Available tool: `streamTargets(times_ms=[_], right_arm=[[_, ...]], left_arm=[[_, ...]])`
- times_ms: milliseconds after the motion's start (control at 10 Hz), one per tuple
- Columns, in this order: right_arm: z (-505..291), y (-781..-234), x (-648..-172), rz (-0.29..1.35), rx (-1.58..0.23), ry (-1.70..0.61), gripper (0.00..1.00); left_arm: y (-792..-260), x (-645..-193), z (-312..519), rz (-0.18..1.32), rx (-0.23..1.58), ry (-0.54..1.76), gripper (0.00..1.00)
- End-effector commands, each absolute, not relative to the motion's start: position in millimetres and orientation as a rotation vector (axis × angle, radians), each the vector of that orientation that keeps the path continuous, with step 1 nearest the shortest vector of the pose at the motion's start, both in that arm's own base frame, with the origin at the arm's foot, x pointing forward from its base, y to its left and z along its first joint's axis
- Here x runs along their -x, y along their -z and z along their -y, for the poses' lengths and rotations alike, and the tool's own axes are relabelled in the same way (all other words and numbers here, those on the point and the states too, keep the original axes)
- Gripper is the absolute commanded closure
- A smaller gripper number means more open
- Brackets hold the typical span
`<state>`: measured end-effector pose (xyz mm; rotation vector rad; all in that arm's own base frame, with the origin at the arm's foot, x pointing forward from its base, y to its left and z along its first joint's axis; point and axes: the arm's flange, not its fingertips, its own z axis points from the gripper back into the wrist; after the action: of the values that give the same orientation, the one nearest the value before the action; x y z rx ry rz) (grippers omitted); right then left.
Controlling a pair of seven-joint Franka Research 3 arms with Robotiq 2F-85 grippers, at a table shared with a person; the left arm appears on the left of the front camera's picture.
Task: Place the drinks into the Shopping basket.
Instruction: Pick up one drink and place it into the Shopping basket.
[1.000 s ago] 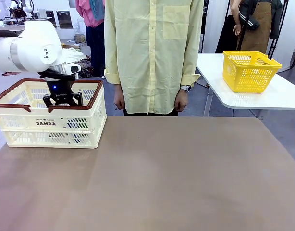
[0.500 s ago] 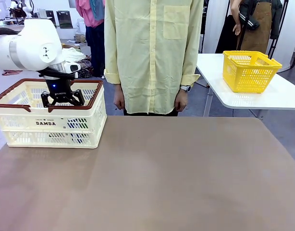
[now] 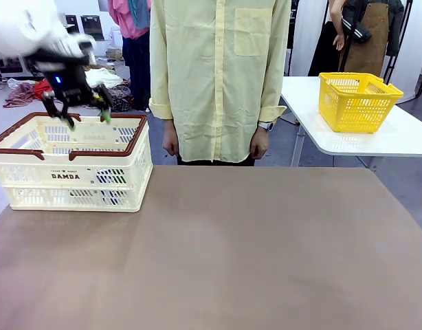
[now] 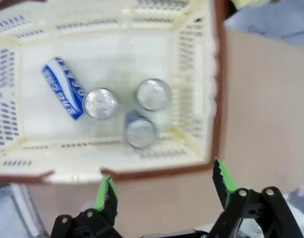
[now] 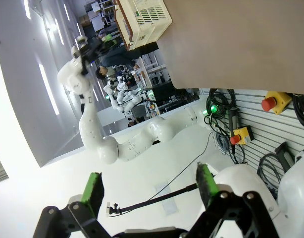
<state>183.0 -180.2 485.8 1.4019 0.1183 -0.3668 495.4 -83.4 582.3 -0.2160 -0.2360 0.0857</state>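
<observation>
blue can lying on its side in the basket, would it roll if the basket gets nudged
Probably. The blue can lies flat on the Shopping basket floor, so its round body could roll sideways. An upright can touches one end and may check it. It looks small and slim, so likely light and easily shifted.

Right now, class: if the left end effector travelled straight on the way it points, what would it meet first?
The left end effector, open, points down into the Shopping basket. It would probably meet that rim first; depth is unclear, so it might slip just inside toward the cans.
</observation>
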Motion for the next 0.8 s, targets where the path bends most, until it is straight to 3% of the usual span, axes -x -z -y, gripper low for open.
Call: streamTargets(times_ms=[0, 100, 700], right_arm=[[180, -493, -183, -0.127, -1.419, 0.383, 0.00], [180, -493, -183, -0.127, -1.419, 0.383, 0.00], [180, -493, -183, -0.127, -1.419, 0.383, 0.00]], left_arm=[[-617, -438, 53, 0.283, 0.538, -0.112, 0.00], [-620, -412, 35, 0.217, 0.774, 0.037, 0.00], [-462, -326, -102, 0.270, 1.403, -0.253, 0.00]])
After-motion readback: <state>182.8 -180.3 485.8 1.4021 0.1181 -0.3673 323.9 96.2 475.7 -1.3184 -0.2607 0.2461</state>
